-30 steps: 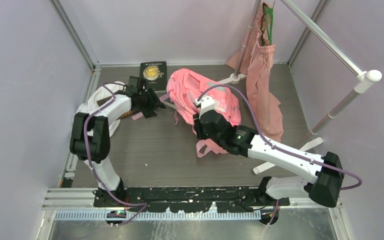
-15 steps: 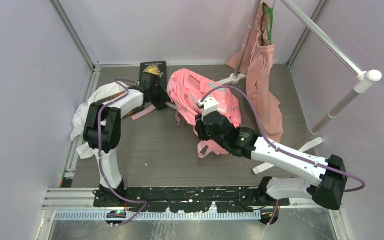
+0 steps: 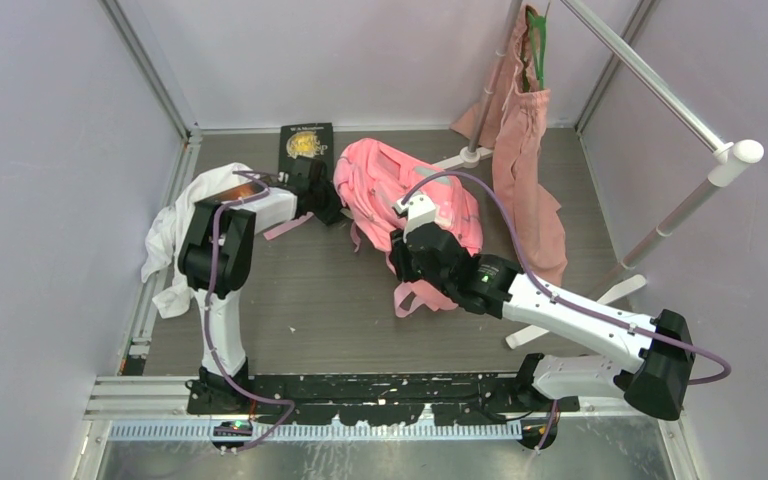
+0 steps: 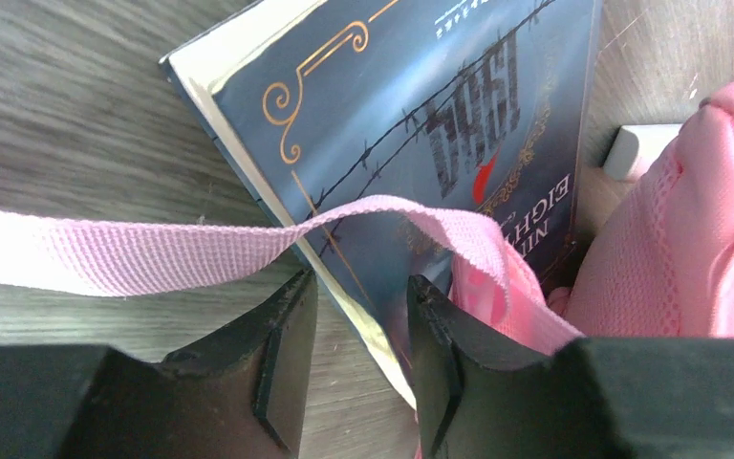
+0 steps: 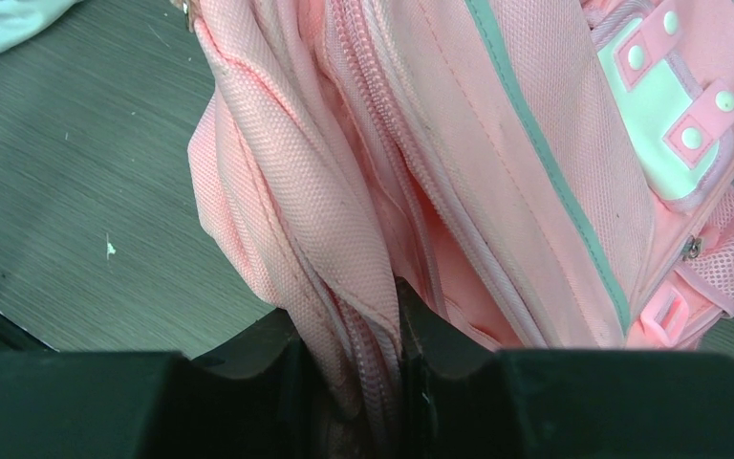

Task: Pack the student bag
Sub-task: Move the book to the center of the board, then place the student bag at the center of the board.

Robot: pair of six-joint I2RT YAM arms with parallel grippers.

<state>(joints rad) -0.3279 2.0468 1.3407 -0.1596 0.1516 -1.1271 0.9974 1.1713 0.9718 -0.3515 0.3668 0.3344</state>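
Top external, change: left end effector (image 4: 361, 287) has swung from white cloth (image 3: 165, 235) to book (image 3: 306, 145).
Left jaws: narrowed around book corner, grip unclear.
Right end effector (image 5: 349, 311): pinches student bag (image 5: 497, 143).
Meaning: book-loading likely begins.

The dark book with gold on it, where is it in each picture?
Top external: book at the back, just left of the pink backpack.
Left wrist: book fills the upper middle; backpack at right.
Right wrist: not in it; backpack fills most.
Shared landmark: the pink backpack.
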